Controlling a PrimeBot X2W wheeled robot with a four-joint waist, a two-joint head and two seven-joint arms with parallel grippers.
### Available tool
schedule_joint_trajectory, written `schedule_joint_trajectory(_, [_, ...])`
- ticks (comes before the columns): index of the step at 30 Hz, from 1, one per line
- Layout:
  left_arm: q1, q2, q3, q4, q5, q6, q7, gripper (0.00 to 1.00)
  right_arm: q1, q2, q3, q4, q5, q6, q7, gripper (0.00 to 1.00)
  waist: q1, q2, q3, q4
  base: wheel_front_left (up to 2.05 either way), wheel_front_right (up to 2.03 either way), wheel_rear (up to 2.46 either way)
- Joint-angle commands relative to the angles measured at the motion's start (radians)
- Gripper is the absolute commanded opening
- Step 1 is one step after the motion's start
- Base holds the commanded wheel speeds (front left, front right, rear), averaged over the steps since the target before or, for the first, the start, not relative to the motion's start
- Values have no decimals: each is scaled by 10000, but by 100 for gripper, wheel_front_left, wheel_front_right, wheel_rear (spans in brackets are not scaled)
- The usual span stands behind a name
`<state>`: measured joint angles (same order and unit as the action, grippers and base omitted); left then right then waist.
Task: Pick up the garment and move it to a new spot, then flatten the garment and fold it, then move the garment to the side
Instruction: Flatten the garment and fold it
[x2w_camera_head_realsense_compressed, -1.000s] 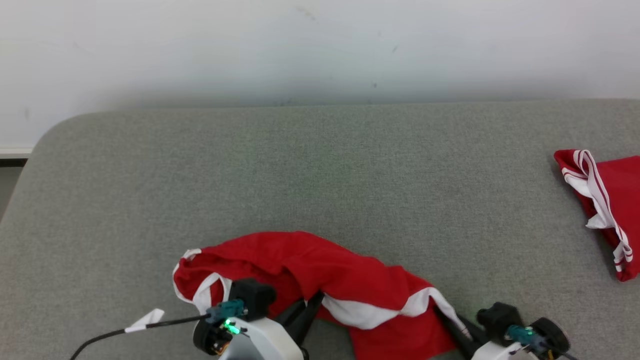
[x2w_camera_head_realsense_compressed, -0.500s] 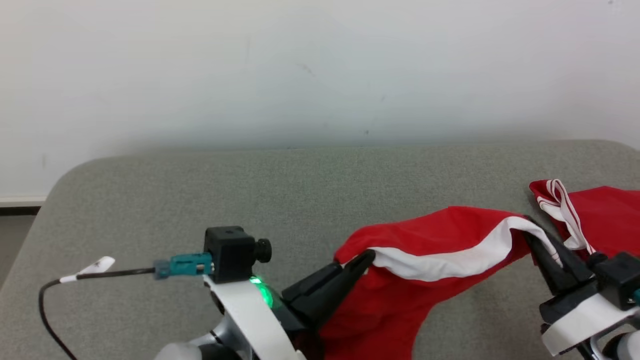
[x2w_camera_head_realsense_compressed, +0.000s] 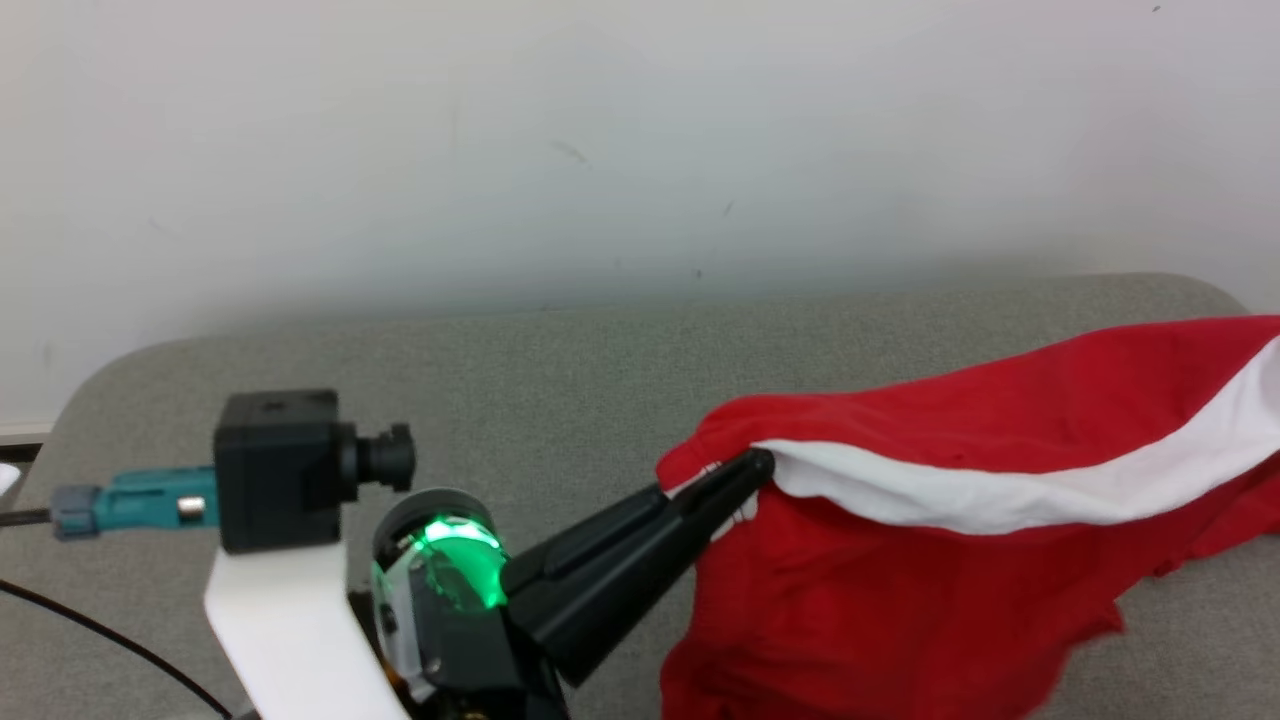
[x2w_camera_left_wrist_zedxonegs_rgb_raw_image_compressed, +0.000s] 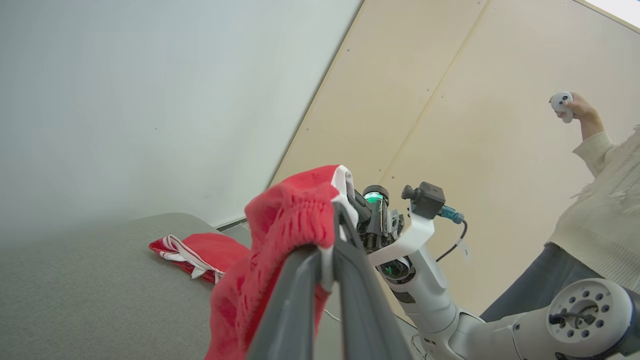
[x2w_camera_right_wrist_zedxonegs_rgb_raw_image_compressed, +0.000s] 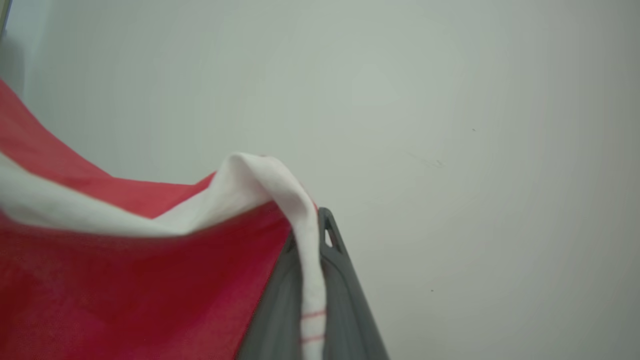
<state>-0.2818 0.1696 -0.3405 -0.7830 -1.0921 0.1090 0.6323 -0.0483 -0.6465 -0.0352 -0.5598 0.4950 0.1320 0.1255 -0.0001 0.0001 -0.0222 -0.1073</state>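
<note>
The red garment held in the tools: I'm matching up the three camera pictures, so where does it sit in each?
Head view: garment fills the lower right, its corner pinched by the left tool.
Left wrist view: garment bunched at centre, draped over the left tool.
Right wrist view: garment at left and lower left, its edge in the right tool.
Shared landmark: the garment's white band.

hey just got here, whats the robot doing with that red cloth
The robot holds a red garment with a white band in the air above the grey table. Its left gripper is shut on one end and its right gripper on the other, the cloth hanging between them. A second red garment lies on the table, and a person in a cream sweater stands nearby holding a controller.
</note>
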Motion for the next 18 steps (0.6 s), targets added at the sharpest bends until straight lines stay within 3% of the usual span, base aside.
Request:
schedule_joint_trajectory(1, [-225, -20, 213, -55, -173, 162, 78, 0, 150, -92, -311, -385, 315, -29, 234, 0, 1, -1, 134, -10, 0, 0, 0])
schedule_joint_trajectory(8, [-2116, 493, 981, 1268, 32, 358, 654, 0, -1417, -831, -184, -619, 1324, -29, 1253, 0, 1, -1, 1599, 64, 0, 0, 0])
schedule_joint_trajectory(10, [-3038, 785, 1035, 2054, 366, 158, 854, 0, -2493, -684, 280, -215, 1795, -29, 1430, 0, 1, -1, 2259, 137, 0, 0, 0])
schedule_joint_trajectory(13, [-4608, 1062, 913, 3521, 997, -256, 942, 0, -4560, -817, 1116, 719, 1584, -29, 1817, 0, 1, -1, 3282, 301, 0, 0, 0])
schedule_joint_trajectory(18, [-7599, 977, 495, 6492, 2566, -1114, 121, 0, -8617, 32, 2526, 3094, 655, -29, 1932, 0, 1, -1, 4907, 598, 0, 0, 0])
